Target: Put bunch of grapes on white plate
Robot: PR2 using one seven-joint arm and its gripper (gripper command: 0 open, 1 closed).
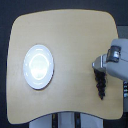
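Note:
The white plate (38, 66) lies on the light wooden table (70, 40), toward the exterior view's left, with nothing on it. The bunch of grapes (100, 84), a dark elongated cluster, hangs or lies near the table's edge at the exterior view's right. My gripper (98, 66) sits right at the top end of the bunch, its grey body coming in from the right. The fingers appear closed around the bunch's upper end, though the fingertips are too small to make out clearly.
The table's rounded edge runs close below and to the right of the grapes. A dark floor surrounds the table. White and black structure (67, 120) shows below the front edge.

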